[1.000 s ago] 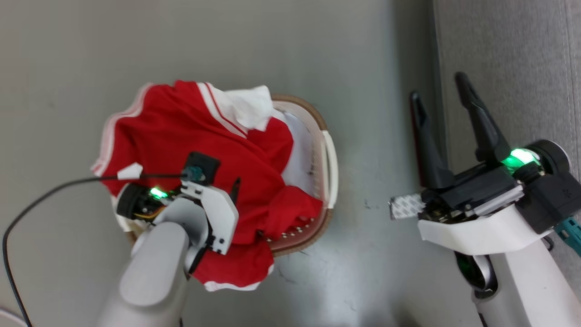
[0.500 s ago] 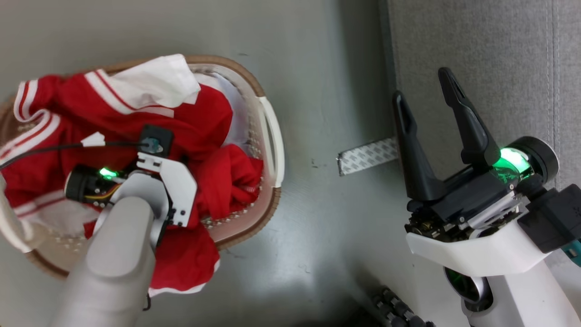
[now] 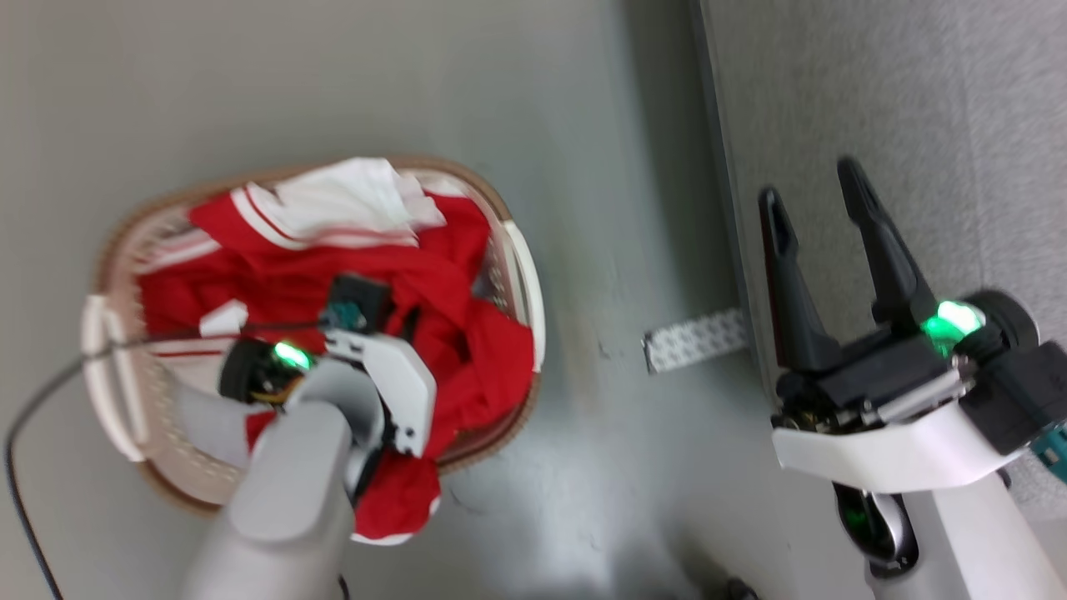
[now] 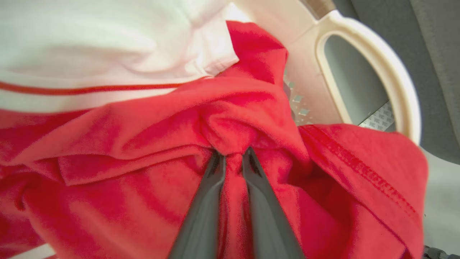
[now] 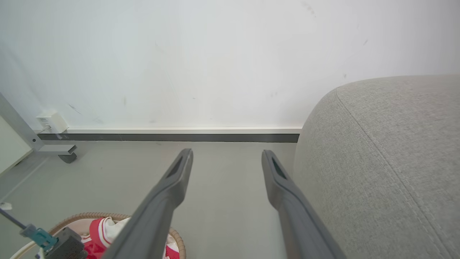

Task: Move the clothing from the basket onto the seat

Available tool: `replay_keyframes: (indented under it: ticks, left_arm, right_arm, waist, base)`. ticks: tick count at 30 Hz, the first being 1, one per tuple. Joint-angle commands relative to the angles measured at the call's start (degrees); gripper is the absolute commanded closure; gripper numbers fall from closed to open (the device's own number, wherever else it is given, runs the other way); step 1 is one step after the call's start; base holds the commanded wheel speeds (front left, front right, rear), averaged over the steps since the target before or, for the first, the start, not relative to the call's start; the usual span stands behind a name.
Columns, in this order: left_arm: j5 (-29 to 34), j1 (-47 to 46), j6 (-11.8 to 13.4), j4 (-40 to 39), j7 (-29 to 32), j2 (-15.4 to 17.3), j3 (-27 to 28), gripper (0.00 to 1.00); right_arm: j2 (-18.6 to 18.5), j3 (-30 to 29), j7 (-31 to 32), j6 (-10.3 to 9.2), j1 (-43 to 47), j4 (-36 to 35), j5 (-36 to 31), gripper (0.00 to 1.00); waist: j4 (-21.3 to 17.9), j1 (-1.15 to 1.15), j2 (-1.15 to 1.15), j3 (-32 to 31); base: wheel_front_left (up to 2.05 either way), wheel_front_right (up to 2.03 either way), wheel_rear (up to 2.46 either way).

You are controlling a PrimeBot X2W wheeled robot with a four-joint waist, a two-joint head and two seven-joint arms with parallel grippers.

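Left gripper point(image 4: 233, 156) is clamped tight, two dark fingers pinching a ridge of the clothing point(image 4: 151, 144), with red fabric bunched right at the tips. The garment sits heaped in the basket point(image 3: 523, 275), up to the brown rim. Its white sleeve part and stripes lie toward the far rim, and one red flap with a white hem spills over the near rim and hangs outside. In the head view the left forearm covers the middle of the pile, so the fingers are mostly hidden there, and cloth hides the basket's bottom. The basket stands on the grey floor point(image 3: 333, 83), well apart from the seat point(image 3: 875, 100), which is cut off at the right edge. A strip of patterned tape point(image 3: 696, 340) lies at the seat's foot. Right gripper point(image 3: 809, 182) hangs at the seat's edge, fingers spread wide, nothing between them. The head view is slightly blurred.
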Motion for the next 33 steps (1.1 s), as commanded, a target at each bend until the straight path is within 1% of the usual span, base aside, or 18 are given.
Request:
replay_keyframes:
  ticks: [1, 5, 6, 11, 18, 27, 33]
  left_arm:
    - [-1.3, 2.1, -0.43, -0.05, -1.55, -0.81, -0.51, 1.0]
    - [-3.79, 5.32, -0.87, -0.64, -4.01, -1.81, -1.23, 1.0]
    - [-3.79, 5.32, -0.87, -0.64, -4.01, -1.81, -1.23, 1.0]
    - [-6.61, 9.67, -1.17, -2.14, -5.62, -2.45, -2.47, 1.0]
    - [-10.59, 14.5, -0.77, -6.81, -5.49, -2.66, -4.05, 1.0]
    - [-13.29, 19.26, 0.63, -15.72, -3.71, -2.54, -4.71, 1.0]
    - [-14.69, 22.6, 2.04, -22.94, -1.91, -0.9, -3.62, 1.0]
  right_arm:
    - [-0.07, -1.16, 0.0, -0.12, 2.21, 1.17, -0.83, 0.0]
    - [-0.4, -2.89, 0.0, -0.12, 5.81, 2.95, -1.28, 0.0]
    - [-0.4, -2.89, 0.0, -0.12, 5.81, 2.95, -1.28, 0.0]
    - [-1.37, -3.93, 0.0, -0.12, 10.42, 4.88, -1.27, 0.0]
    - [-2.21, -5.13, 0.01, -0.12, 15.71, 6.2, -0.56, 0.0]
    - [-3.5, -5.96, 0.01, -0.12, 22.63, 8.07, -0.01, 0.0]
    - [-4.15, -4.3, 0.01, -0.12, 26.87, 10.29, 0.31, 0.0]
  waist:
    - [3.71, -0.01, 0.0, -7.22]
    - [6.42, -0.01, 0.0, -14.06]
    - [6.42, -0.01, 0.0, -14.06]
    - [9.39, -0.01, 0.0, -22.61]
    - [12.14, -0.01, 0.0, -31.56]
    - [14.15, -0.01, 0.0, -41.01]
    - [13.98, -0.01, 0.0, -46.86]
  base:
    - [0.0, 0.0, 0.0]
    - [0.0, 0.0, 0.0]
    - [0.0, 0.0, 0.0]
    - [0.0, 0.0, 0.0]
    - [0.0, 0.0, 0.0]
    - [0.0, 0.0, 0.0]
    - [0.0, 0.0, 0.0]
